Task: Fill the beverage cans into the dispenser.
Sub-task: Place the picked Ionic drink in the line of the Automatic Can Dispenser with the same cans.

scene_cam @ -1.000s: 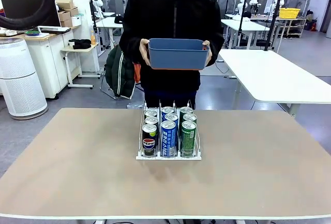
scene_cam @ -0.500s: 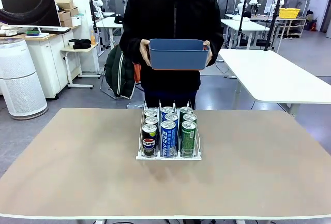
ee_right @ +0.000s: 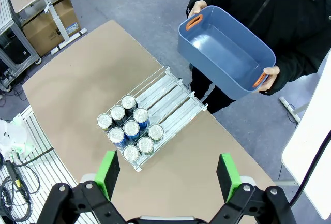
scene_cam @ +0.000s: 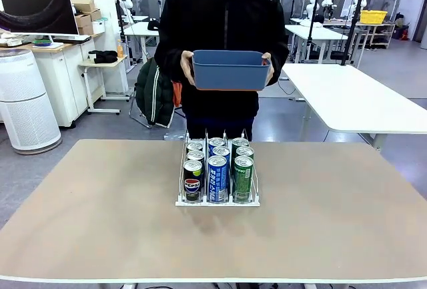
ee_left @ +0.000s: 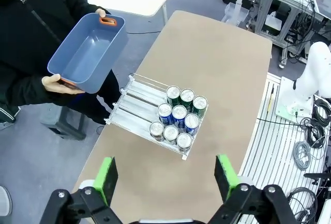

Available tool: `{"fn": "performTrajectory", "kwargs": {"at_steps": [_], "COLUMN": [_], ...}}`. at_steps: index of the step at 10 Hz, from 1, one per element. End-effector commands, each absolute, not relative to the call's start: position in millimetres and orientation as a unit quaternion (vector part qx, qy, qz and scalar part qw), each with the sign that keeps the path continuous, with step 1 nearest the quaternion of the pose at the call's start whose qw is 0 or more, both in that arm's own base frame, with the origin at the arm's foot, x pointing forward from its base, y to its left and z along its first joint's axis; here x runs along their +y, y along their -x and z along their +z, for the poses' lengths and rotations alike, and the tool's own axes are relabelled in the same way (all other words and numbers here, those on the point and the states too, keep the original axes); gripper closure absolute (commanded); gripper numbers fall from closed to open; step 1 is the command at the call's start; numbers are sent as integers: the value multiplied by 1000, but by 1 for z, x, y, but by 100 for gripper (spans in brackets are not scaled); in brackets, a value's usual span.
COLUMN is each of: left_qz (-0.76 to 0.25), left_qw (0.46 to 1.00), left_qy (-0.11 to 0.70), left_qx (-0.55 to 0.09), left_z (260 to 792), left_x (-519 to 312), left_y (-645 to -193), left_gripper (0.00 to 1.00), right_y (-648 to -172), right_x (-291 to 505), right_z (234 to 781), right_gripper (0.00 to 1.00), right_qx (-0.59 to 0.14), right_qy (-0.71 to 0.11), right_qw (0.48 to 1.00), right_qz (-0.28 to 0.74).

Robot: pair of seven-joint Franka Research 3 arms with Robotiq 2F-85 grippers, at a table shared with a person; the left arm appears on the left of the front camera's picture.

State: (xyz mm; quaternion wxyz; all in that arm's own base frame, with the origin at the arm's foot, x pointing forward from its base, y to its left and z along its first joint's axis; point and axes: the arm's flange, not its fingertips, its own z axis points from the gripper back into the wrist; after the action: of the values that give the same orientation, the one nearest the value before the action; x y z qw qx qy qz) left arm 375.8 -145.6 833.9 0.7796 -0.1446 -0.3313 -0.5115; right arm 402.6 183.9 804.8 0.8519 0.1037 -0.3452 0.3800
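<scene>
The white wire dispenser (scene_cam: 217, 203) stands mid-table, its three lanes holding several beverage cans: black Pepsi ones (scene_cam: 193, 181) on the left, blue ones (scene_cam: 217, 179) in the middle, green ones (scene_cam: 243, 179) on the right. From above, the cans (ee_left: 178, 118) crowd the front of the dispenser (ee_left: 135, 95), and its rear lane sections are bare. The cans (ee_right: 129, 128) and dispenser (ee_right: 173, 99) look the same in the right wrist view. My left gripper (ee_left: 166, 178) and right gripper (ee_right: 168, 176) hang high above the table, both open and holding nothing.
A person at the far side holds an empty blue plastic bin (scene_cam: 229, 69) in both hands above the table's far edge; the bin (ee_left: 88, 53) (ee_right: 225, 53) shows orange handles from above. Bare tan tabletop (scene_cam: 333, 222) surrounds the dispenser. White tables and equipment stand behind.
</scene>
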Motion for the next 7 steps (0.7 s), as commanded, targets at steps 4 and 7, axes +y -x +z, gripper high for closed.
{"fn": "performTrajectory", "kwargs": {"at_steps": [4, 7], "left_qz": [-510, -510], "left_qw": [780, 780], "left_qy": [144, 144], "left_qx": [-333, -333], "left_z": [834, 834], "left_x": [-145, -145], "left_y": [-376, -376], "left_gripper": [0, 0], "right_y": [-402, -402], "right_x": [184, 184], "right_z": [805, 805], "right_gripper": [0, 0], "right_qx": [-344, -344], "right_qy": [-105, -105], "right_qw": [852, 852], "right_qz": [379, 379]}}
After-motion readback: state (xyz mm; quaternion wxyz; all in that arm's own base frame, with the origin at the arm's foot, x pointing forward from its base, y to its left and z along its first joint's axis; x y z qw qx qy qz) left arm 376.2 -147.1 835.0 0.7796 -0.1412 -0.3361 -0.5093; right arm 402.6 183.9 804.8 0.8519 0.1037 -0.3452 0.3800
